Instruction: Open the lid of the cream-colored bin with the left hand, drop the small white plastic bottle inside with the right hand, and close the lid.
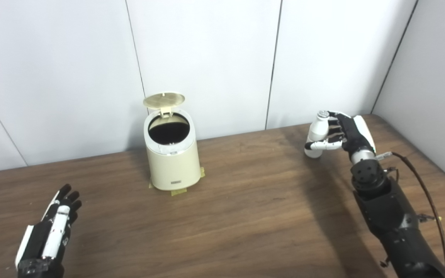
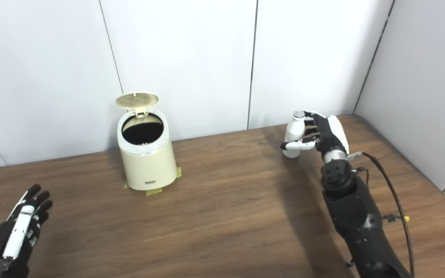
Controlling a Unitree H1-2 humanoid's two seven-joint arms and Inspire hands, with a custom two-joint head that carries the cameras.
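Lid (image 1: 164, 99) up on bin (image 1: 173, 162). Right hand (image 1: 340, 133) closing on bottle (image 1: 316, 133), well right of bin; left hand (image 1: 54, 227) empty, fingers apart. Next: carry over opening, release.

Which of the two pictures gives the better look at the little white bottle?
The left eye view: the bottle looks slightly larger there, cap and body clear at the right hand. The right eye view shows the same bottle, slightly smaller.

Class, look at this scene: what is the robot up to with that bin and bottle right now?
The cream bin stands on the table with its lid up. The right hand is closing around the small white bottle, far to the bin's right. The left hand is open and holds nothing, near the front edge.
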